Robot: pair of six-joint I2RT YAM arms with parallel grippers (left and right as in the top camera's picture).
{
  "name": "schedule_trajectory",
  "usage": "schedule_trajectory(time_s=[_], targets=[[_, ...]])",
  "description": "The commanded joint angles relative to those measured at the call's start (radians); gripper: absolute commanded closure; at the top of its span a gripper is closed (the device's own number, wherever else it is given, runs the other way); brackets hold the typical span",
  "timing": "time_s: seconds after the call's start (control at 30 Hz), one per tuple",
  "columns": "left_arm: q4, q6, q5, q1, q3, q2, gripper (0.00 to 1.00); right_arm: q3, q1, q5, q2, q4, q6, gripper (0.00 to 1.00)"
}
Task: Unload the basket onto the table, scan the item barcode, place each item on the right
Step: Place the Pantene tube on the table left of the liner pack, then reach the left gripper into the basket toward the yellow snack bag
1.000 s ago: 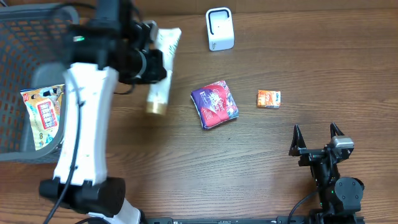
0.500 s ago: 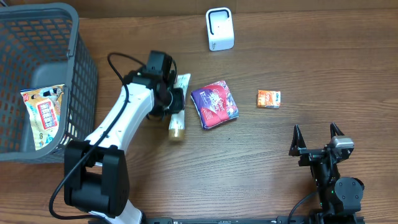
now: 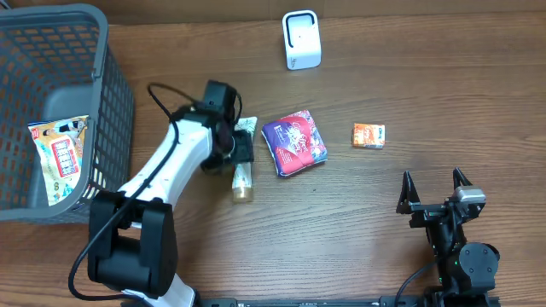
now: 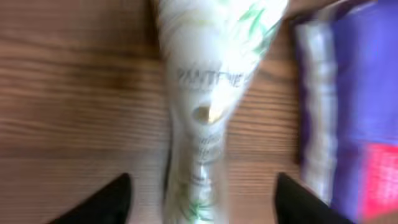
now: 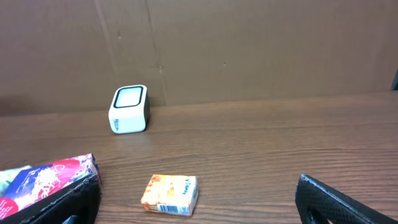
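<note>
A white shampoo tube (image 3: 243,175) with a gold cap lies flat on the wooden table, cap toward the front, just left of a purple pouch (image 3: 294,143). My left gripper (image 3: 238,147) hovers over the tube's middle. In the left wrist view the tube (image 4: 208,93) runs between the two black fingertips (image 4: 109,202) of the gripper (image 4: 202,208) with wood showing on both sides, so the jaws are open and not touching it. The white scanner (image 3: 301,39) stands at the back. My right gripper (image 3: 435,198) rests open near the front right edge.
A small orange box (image 3: 368,136) lies right of the pouch, its barcode edge facing the right wrist camera (image 5: 170,194). A grey mesh basket (image 3: 107,94) at the left holds a colourful packet (image 3: 60,158). The pouch (image 4: 354,112) lies close to my left gripper's right finger.
My left arm lowered the tube almost straight down to the table beside the pouch. Its jaws then opened and released the tube. The right arm stayed still.
</note>
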Motion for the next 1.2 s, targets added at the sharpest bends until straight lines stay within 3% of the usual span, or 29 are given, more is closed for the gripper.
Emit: schedule_trajectory(time_s=[0.0, 0.03, 0.07, 0.3, 0.43, 0.67, 0.8, 0.93, 1.17], targets=[[-0.149, 0.079, 0.003, 0.030, 0.305, -0.018, 0.19, -0.010, -0.001, 0.010, -0.007, 0.006, -0.003, 0.00], [-0.188, 0.086, 0.003, 0.038, 0.365, -0.018, 0.14, -0.010, -0.001, 0.010, -0.007, 0.006, -0.003, 0.00], [-0.281, 0.095, 0.001, 0.060, 0.516, -0.018, 0.02, -0.010, -0.001, 0.010, -0.007, 0.006, -0.003, 0.00], [-0.540, 0.222, 0.000, 0.211, 1.182, -0.018, 0.00, -0.010, -0.001, 0.010, -0.007, 0.006, -0.003, 0.00], [-0.620, 0.224, -0.006, 0.339, 1.411, -0.018, 0.00, -0.010, -0.001, 0.010, -0.007, 0.006, -0.003, 0.00], [-0.697, 0.194, -0.158, 0.620, 1.492, -0.017, 0.00, -0.010, -0.001, 0.010, -0.007, 0.006, -0.003, 0.00], [-0.668, 0.124, -0.150, 0.790, 1.450, 0.000, 0.00, -0.010, -0.001, 0.010, -0.007, 0.006, -0.003, 0.00], [-0.681, 0.125, -0.131, 0.849, 1.428, 0.056, 0.00, -0.010, -0.001, 0.010, -0.007, 0.006, -0.003, 0.00], [-0.716, 0.125, -0.229, 0.850, 1.375, 0.275, 0.12, -0.010, -0.001, 0.010, -0.007, 0.006, -0.003, 0.00]])
